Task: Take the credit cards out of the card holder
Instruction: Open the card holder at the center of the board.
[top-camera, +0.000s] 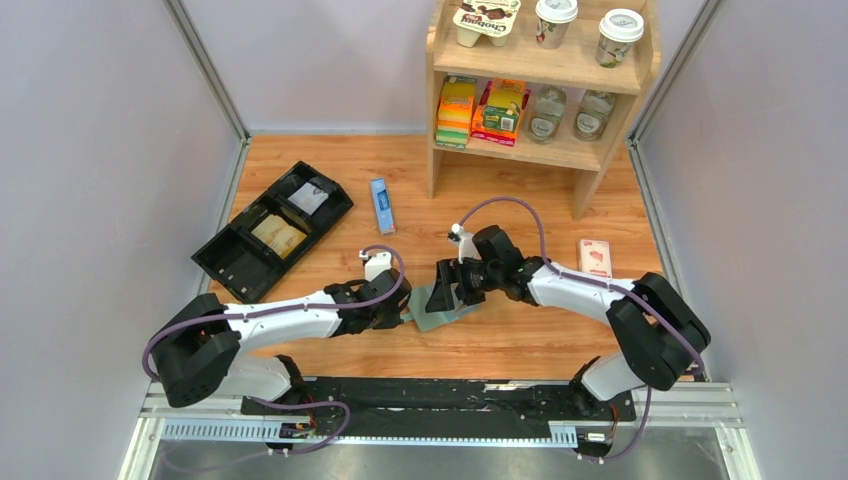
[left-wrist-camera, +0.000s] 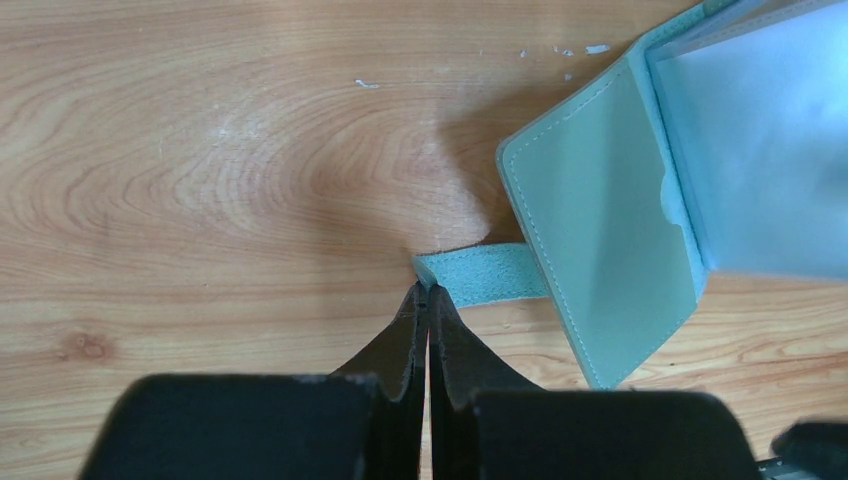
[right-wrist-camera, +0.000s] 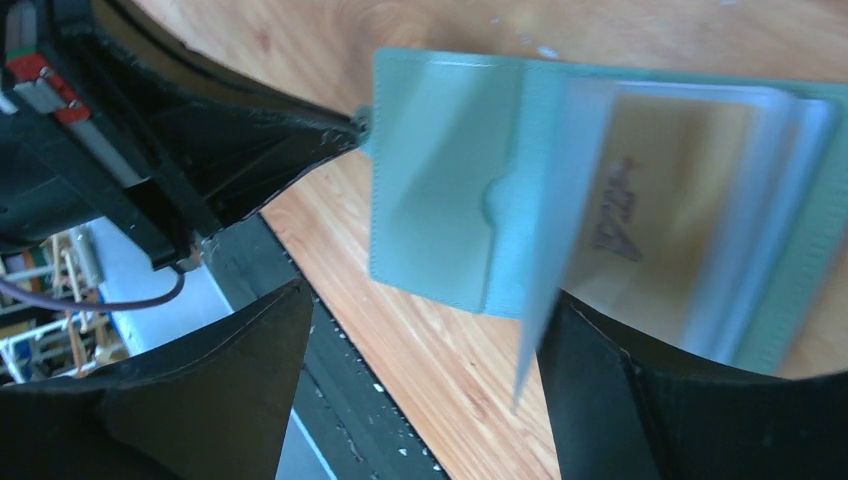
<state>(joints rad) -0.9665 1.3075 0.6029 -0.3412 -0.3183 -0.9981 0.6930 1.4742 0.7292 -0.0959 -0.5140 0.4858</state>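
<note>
— What is your left pincer (left-wrist-camera: 428, 292) doing?

— I am pinching it shut on the strap (left-wrist-camera: 485, 275) of the card holder (left-wrist-camera: 600, 260). The fingertips are meeting on the strap's free end. Well apart, beyond this pincer and to its left, a black tray (top-camera: 270, 232) is sitting on the table (left-wrist-camera: 200, 150). A narrow blue box (top-camera: 381, 205) is lying nearly straight beyond it.

— And where is the card holder lying?

— It is lying open on the table, just to the right of my left pincer and between my two pincers. Its sage cover is facing up, and its pale pocket pages (left-wrist-camera: 770, 150) are fanning up on the side towards my right pincer (right-wrist-camera: 430, 300).

— Is that one gripping anything?

— No, I am holding its jaws wide apart above the card holder. One pocket page is standing up between the fingers, just beside the right-hand one (right-wrist-camera: 640, 400). I cannot tell whether they are touching. Past that page, a tan credit card (right-wrist-camera: 660, 200) is showing through a clear pocket.

— Anything further right?

— A small pink box (top-camera: 595, 258) is lying to the right of that pincer. A wooden shelf (top-camera: 520, 152) is standing beyond it.
</note>
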